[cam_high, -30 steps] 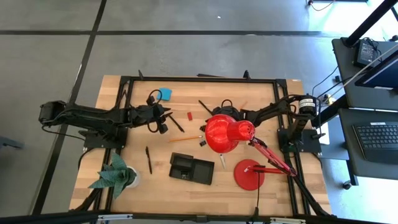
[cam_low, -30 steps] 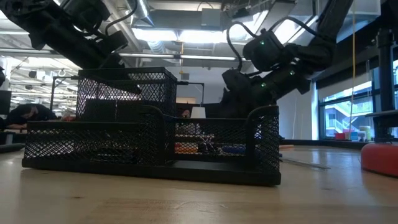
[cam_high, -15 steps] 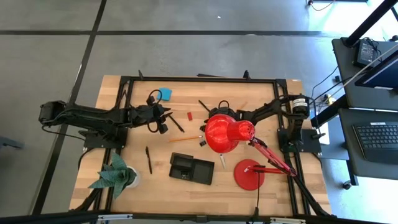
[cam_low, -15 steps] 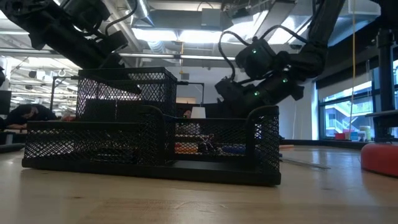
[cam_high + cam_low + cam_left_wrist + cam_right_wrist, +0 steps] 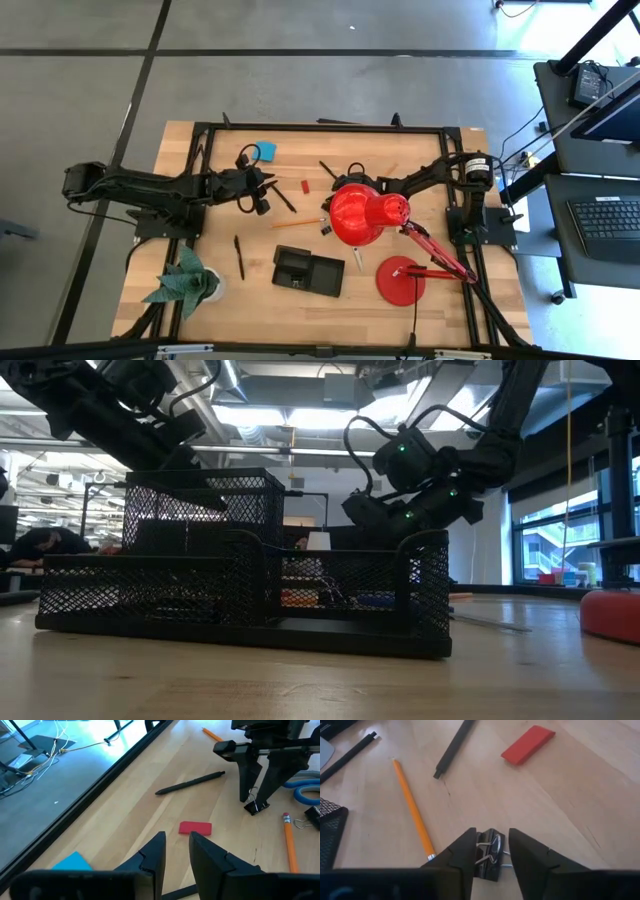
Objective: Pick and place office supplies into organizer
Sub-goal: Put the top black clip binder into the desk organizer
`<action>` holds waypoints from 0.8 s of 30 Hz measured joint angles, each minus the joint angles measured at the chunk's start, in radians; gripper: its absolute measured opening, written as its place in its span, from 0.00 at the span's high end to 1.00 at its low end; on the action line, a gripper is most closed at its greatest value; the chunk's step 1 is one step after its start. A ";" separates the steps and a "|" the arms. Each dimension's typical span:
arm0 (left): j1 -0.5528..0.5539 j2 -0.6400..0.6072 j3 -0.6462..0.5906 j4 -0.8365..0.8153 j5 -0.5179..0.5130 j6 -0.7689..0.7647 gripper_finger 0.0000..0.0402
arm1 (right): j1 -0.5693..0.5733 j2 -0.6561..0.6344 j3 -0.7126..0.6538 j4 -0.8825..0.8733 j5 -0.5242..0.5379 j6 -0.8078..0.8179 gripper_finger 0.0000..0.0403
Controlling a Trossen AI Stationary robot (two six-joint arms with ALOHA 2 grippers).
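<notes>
Jaws: right gripper [image 5: 490,851] open around a black binder clip [image 5: 488,853], wire handles toward the camera, at the table [image 5: 530,800]. Alongside: pencil [image 5: 411,808], long axis running away. Left gripper [image 5: 176,851] narrowly parted, holding nothing, above the red piece [image 5: 195,828].

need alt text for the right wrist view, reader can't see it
The right gripper holds its two dark fingers open around a small black binder clip on the wooden table. Beyond lie an orange wooden pencil, a black pen and a flat red piece.
</notes>
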 joint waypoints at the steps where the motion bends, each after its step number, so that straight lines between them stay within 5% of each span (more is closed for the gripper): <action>1: 0.000 0.000 0.000 0.000 0.000 0.000 0.80 | 0.000 0.000 0.000 0.000 -0.004 -0.003 0.72; 24: 0.000 0.000 0.000 0.000 0.000 0.000 0.81 | -0.001 0.000 0.000 0.000 -0.006 -0.011 0.73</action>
